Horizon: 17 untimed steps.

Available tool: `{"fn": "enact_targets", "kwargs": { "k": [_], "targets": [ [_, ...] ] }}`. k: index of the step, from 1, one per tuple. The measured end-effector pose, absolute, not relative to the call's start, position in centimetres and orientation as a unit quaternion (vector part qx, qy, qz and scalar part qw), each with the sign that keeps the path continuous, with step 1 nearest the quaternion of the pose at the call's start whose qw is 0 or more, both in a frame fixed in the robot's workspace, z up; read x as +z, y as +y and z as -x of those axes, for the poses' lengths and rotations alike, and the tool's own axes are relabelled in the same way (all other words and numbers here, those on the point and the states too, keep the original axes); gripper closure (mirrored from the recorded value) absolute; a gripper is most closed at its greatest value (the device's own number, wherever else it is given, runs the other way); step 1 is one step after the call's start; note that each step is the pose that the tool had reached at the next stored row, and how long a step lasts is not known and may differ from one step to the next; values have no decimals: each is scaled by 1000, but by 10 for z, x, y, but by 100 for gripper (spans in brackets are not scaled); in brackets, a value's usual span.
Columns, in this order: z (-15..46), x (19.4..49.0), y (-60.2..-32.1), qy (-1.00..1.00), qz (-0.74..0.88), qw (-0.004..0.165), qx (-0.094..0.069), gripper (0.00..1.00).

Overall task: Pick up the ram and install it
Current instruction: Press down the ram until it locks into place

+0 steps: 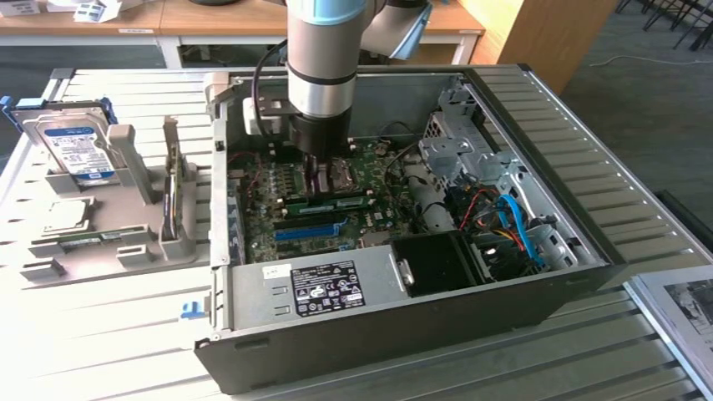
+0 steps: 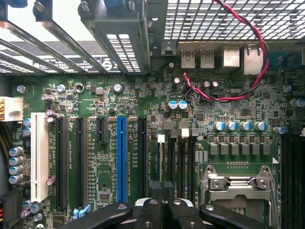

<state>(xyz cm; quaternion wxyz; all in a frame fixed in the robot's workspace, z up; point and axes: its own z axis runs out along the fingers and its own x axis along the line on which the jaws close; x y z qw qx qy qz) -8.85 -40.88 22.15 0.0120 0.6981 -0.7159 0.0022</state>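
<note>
Hovering low over the motherboard (image 2: 95, 95), your gripper (image 2: 164, 210) is closed tight, gripping nothing I can see; keep it square to the memory slots (image 2: 176, 157).

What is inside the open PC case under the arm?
In the case: a green motherboard with a blue slot, an empty CPU socket, a ram lying on it, cables and a power supply. The arm hides the board's middle.

Exterior view: high, angled down from off the arm, whole open computer case (image 1: 446, 276) on the worktop (image 1: 134, 334). Wrist view: close, facing straight onto the motherboard (image 2: 143, 100). Both views share the blue slot (image 2: 121, 152).
</note>
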Motion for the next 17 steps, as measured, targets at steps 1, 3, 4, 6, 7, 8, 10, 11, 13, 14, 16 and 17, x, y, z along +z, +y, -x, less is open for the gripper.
{"fn": "enact_targets", "kwargs": {
  "k": [1,3,4,6,7,8,10,11,13,14,16,17],
  "targets": [
    [88,221,-409,-716,-698,12,2,90],
    [88,221,-409,-716,-698,12,2,90],
    [88,221,-409,-716,-698,12,2,90],
    [88,221,-409,-716,-698,12,2,90],
    [88,221,-409,-716,-698,12,2,90],
    [88,222,-409,-716,-698,12,2,90],
    [88,223,-408,-716,-698,11,2,90],
    [88,224,-409,-716,-698,12,2,90],
    [88,227,-409,-716,-698,12,1,90],
    [88,229,-409,-716,-698,13,1,90],
    [88,233,-409,-716,-698,13,1,90],
    [88,235,-409,-716,-698,13,1,90]
  ]
}}
